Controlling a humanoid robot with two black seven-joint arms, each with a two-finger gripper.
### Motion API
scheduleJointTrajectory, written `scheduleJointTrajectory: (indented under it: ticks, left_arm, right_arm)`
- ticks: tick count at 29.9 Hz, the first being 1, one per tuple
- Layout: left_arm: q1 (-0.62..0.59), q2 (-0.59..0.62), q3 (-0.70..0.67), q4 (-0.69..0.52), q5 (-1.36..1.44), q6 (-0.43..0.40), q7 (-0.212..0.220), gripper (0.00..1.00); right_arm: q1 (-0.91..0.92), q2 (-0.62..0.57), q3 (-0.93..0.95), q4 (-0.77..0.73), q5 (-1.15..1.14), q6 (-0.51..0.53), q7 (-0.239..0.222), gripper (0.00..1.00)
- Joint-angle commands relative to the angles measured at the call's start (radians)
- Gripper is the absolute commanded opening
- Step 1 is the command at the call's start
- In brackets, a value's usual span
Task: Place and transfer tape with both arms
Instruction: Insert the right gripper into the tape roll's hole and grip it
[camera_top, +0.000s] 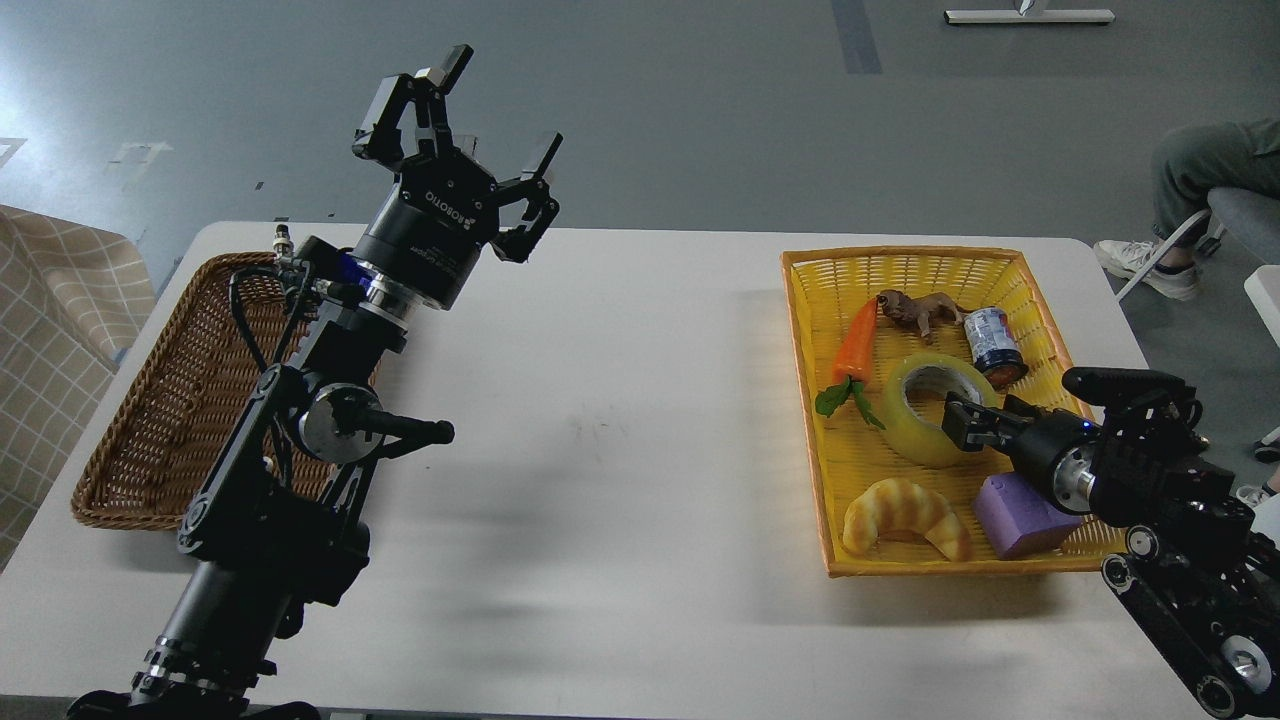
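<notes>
The tape (912, 438), a yellow translucent roll with a pale core, lies in the middle of the yellow basket (900, 256) on the right of the table. My right gripper (960, 421) comes in low from the right, and its tips are at the roll's right rim. They look small and dark, so I cannot tell whether they grip the roll. My left gripper (497, 108) is open and empty, held high above the table's back left, far from the tape.
The yellow basket also holds a carrot (857, 340), a toy animal (920, 308), a small can (992, 345), a croissant (905, 512) and a purple block (1018, 512). A brown wicker basket (150, 400) sits at the left edge. A seated person's leg (1200, 160) is at the far right.
</notes>
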Motion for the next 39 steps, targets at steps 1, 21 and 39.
scheduleJointTrajectory:
  ticks: [1,21,39]
  left_arm:
    - [-0.007,0.0,-0.001,0.002,0.0,0.002,0.002,0.98]
    - [-0.005,0.0,0.0,0.004,-0.02,-0.008,0.002,0.98]
    - [-0.004,0.0,0.003,0.002,-0.02,-0.008,0.002,0.98]
  right_arm:
    - [-0.002,0.0,0.001,0.0,0.0,0.0,-0.01,0.53]
    - [-0.008,0.01,0.001,0.009,0.026,0.015,-0.146,0.04]
    - [0.001,-0.018,0.011,0.069,0.128,0.058,-0.16,0.0]
